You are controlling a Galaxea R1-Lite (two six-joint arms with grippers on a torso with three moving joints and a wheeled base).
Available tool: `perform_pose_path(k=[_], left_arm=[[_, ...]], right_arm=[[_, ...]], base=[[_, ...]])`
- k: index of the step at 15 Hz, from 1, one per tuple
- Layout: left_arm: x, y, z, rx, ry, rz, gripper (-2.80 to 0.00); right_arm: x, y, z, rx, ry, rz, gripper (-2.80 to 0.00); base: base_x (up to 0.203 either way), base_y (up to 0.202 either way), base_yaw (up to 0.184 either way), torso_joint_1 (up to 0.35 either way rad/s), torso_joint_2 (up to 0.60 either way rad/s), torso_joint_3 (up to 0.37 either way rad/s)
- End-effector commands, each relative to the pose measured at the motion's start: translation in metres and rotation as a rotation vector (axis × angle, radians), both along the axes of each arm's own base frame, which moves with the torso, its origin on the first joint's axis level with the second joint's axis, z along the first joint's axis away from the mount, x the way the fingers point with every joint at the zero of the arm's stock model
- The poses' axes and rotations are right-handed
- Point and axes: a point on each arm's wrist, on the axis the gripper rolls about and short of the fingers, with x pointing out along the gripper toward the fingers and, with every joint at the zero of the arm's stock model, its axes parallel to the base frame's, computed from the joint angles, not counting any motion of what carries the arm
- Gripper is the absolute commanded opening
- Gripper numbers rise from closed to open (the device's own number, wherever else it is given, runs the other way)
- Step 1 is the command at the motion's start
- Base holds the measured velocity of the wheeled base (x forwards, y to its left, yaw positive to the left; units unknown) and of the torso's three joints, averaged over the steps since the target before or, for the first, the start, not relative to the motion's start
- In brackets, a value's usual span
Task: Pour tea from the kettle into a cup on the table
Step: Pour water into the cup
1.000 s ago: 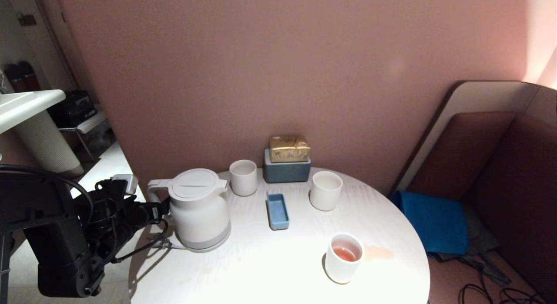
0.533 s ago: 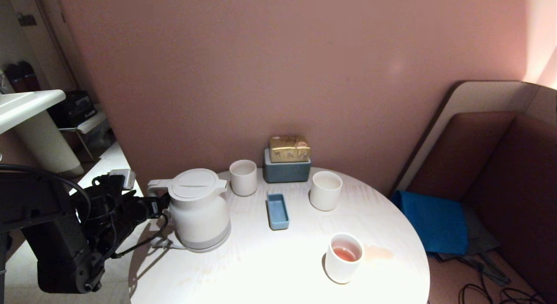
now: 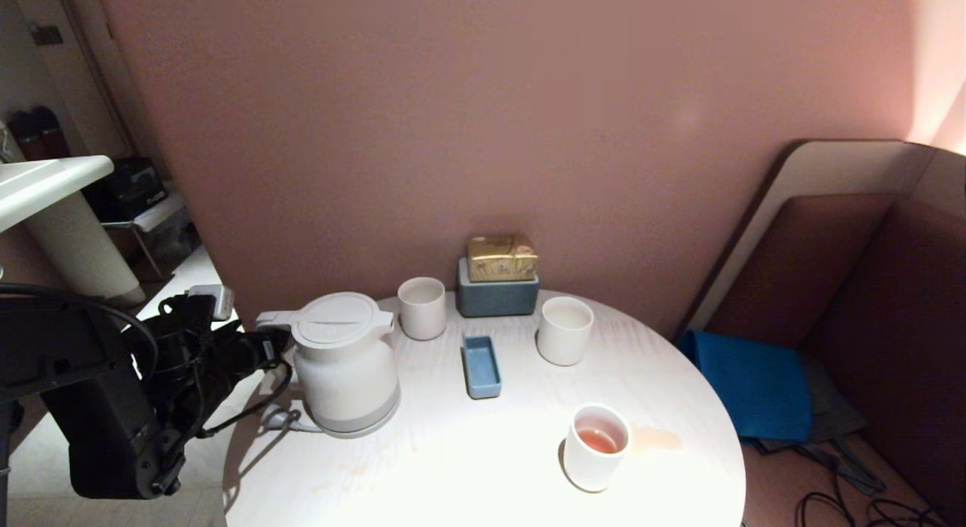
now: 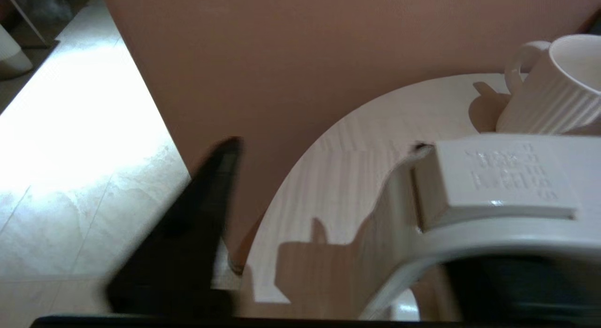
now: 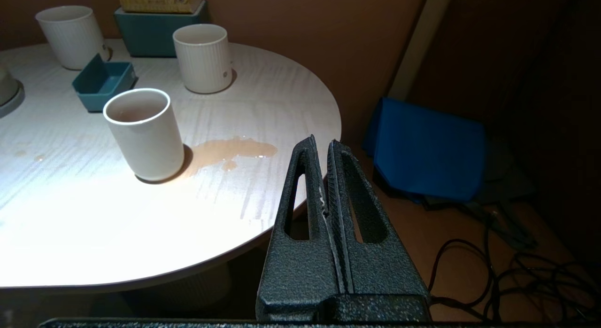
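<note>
My left gripper (image 3: 278, 351): at the table's left edge, fingers (image 4: 188, 234) apart. One dark finger stands clear outside the kettle's handle. The other seems to sit inside the loop, though I cannot be sure.
Kettle (image 3: 347, 376): directly ahead of my left fingers, upright on the table (image 3: 468, 466), lid on, spout pointing away from me.
Kettle handle (image 4: 488, 238): a stiff cream loop between my left fingers, and the only sensible place to grip.
How it will handle: I judge it heavy if full, with a smooth and likely slippery shell. A firm clamp high on the loop should stop it swinging when tilted.
Narrow ribbed cup (image 3: 422, 306): just past the kettle, beyond my left fingers.
Cup (image 3: 564, 329): the wide ribbed one, well beyond the kettle to the right, upright. It looks rigid and breakable.
Smooth cup (image 3: 596, 445): nearer my right side, holding a little tea (image 3: 598, 439), with a spilled puddle (image 5: 230, 149) beside it.
My right gripper (image 5: 321, 142): parked off the table's right edge, fingers pressed together, holding nothing.
</note>
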Motion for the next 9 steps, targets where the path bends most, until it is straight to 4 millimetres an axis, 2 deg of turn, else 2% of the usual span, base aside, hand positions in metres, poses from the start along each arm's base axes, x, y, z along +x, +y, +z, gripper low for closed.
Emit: perform_pose_path(k=[1,9], left_arm=[[0.0008,0.0002,0.0055,0.002,-0.051,0.001,-2.8],[0.0003,0.0003,0.0022,0.001,-0.039,0.003,-2.8]], right_arm=[[0.0001,0.0,0.0001,0.0,0.0,0.001,-2.8],[0.0001,0.0,0.0,0.0,0.002,0.0,-2.8]], base=[[0.0,0.0,0.0,0.0,0.0,0.0],[0.0,0.0,0.0,0.0,0.0,0.0]])
